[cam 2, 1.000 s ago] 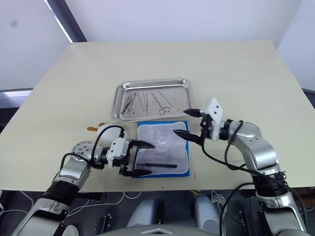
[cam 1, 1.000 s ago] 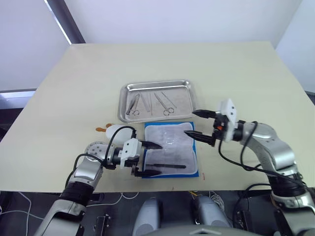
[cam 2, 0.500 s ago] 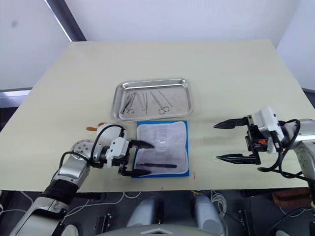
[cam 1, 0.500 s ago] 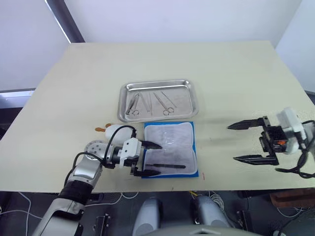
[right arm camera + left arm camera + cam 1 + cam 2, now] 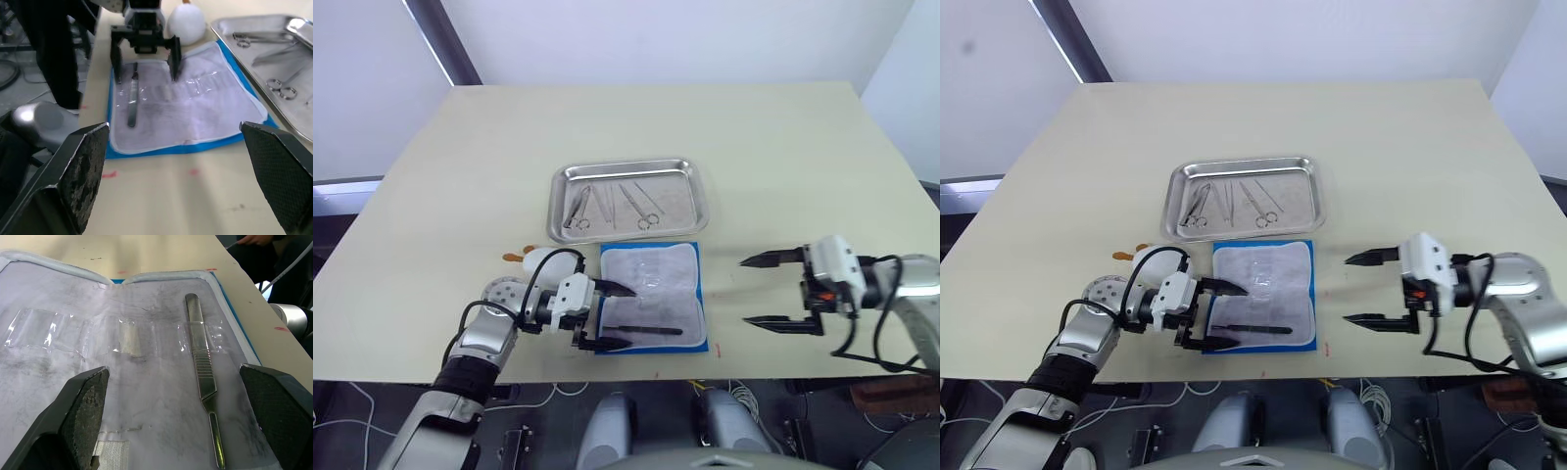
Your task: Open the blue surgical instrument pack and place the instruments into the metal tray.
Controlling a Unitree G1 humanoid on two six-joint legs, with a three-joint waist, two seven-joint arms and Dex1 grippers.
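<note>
Your right hand [image 5: 773, 291] was what moved: a second earlier it hung open at the right edge of the blue surgical instrument pack [image 5: 652, 311], half a second earlier it had swung well out to the right, and now it had come partway back toward the pack, fingers wide apart and holding nothing, over bare worktop [image 5: 773, 157] and clear of the pack's edge. That reads as a return trip from that swing to the right, though the tray's contents had not changed.

Your left hand [image 5: 609, 316] had not shifted. It sat at the left edge of the pack with its fingers spread, one fingertip over the pale lining and the other near the pack's front edge, gripping nothing.

The pack lay opened flat just in front of the metal tray [image 5: 626, 172], lining up. One slim scalpel handle [image 5: 201, 372] was still tucked under a clear strap on the lining, lying between your left fingers.

In the tray lay the ring-handled scissors [image 5: 641, 205] and forceps [image 5: 578, 208] among several instruments.

Beside the pack's left corner stood the egg-shaped toy [image 5: 546, 262], untouched.

You had, by my judgement, one tool left to lift across.
</note>
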